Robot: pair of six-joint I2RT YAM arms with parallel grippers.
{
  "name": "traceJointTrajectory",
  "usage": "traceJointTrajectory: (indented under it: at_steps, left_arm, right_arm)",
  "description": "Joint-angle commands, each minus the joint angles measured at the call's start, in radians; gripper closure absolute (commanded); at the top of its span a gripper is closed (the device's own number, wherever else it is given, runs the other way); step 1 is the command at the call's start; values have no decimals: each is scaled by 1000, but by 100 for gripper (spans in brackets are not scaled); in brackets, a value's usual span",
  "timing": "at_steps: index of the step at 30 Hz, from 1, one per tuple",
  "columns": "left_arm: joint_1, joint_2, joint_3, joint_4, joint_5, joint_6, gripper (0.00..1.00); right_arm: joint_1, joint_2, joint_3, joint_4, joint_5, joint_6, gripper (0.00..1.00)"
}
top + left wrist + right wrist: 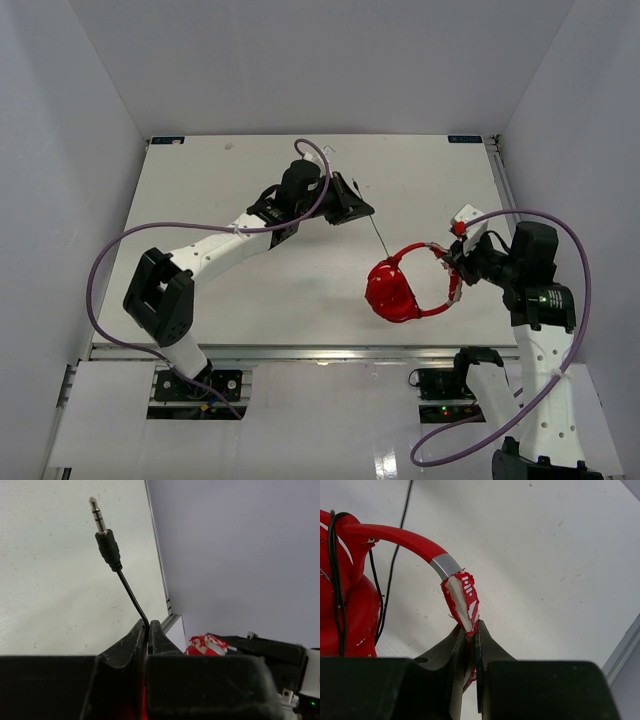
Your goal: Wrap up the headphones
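The red headphones point(395, 290) sit right of the table's centre, cups together and the headband point(452, 283) arching to the right. My right gripper point(458, 270) is shut on the headband's worn red and white padding point(462, 597). The cups point(342, 615) fill the left of the right wrist view, with dark cord point(335, 580) looped over them. My left gripper point(362, 210) is shut on the thin dark cord point(132, 596) near its end, and the small plug point(106, 541) sticks out past the fingertips. The cord point(380, 237) runs taut from the left gripper to the cups.
Thick purple robot cables point(110, 270) loop beside both arms. The white table point(240, 290) ends at a metal edge point(162, 580) by the right wall. Grey walls enclose the table on three sides.
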Motion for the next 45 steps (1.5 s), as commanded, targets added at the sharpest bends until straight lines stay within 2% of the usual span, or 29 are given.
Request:
traceJointTrajectory:
  at_steps: [1, 9, 11, 16, 20, 29, 37, 42, 44, 45]
  left_arm:
    - [-43, -63, 94, -61, -25, 74, 100]
    - [-141, -27, 191, -95, -74, 82, 100]
    - [-160, -28, 186, -101, -96, 89, 100]
    - [-183, -30, 155, -107, -162, 118, 100]
    - [-185, -23, 121, -114, -234, 159, 100]
    - [-182, 67, 83, -97, -393, 273, 100]
    - [-155, 224, 132, -71, -436, 347, 100]
    - [-134, 262, 106, -38, -443, 356, 100]
    - [-130, 269, 101, -35, -438, 359, 97]
    - [-130, 270, 100, -32, -432, 359, 92]
  right_arm:
    - [8, 50, -17, 125, 78, 118, 92]
    - [74, 111, -71, 279, 277, 273, 92]
    - [125, 130, -77, 311, 320, 322, 92]
    - [272, 230, -89, 421, 552, 541, 92]
    - [300, 311, -89, 491, 657, 678, 92]
    - [300, 514, -46, 643, 615, 826, 92]
    - [300, 699, -8, 743, 614, 863, 92]
    - [300, 786, 30, 759, 620, 872, 92]
    - [300, 814, 44, 766, 625, 872, 92]
    - [300, 823, 48, 767, 624, 872, 92]
